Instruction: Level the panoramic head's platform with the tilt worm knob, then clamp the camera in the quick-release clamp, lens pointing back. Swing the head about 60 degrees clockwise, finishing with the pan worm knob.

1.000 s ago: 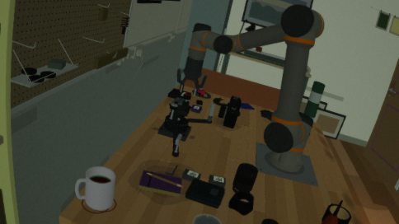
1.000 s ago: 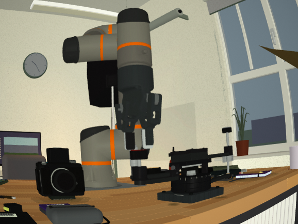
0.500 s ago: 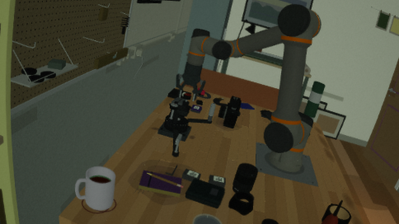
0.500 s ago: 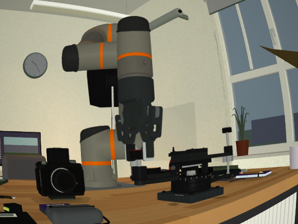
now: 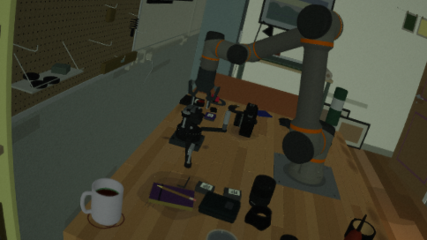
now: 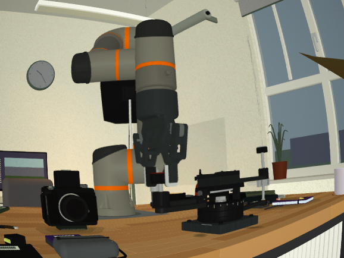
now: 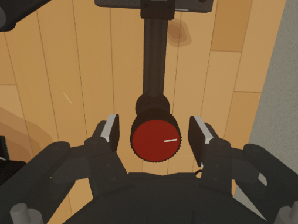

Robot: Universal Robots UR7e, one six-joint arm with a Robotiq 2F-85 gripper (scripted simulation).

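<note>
The red-capped worm knob (image 7: 155, 139) stands on an arm of the panoramic head (image 6: 219, 202), between the fingers of my gripper (image 7: 154, 137). The gripper is open and holds nothing. The knob's cap carries a white mark pointing right in the wrist camera. The head sits on the wooden bench, its platform (image 6: 220, 177) about level. The camera (image 6: 69, 202) stands on the bench some way from the head, apart from it. A second knob (image 6: 262, 149) rises on a post at the head's other end.
My arm's base (image 5: 307, 170) is bolted to the bench on the right. A mug (image 5: 106, 200), a purple notebook with a pencil (image 5: 173, 195), a lens (image 5: 261, 192) and small black boxes (image 5: 219, 205) lie along the near edge. A pegboard wall (image 5: 57, 48) runs on the left.
</note>
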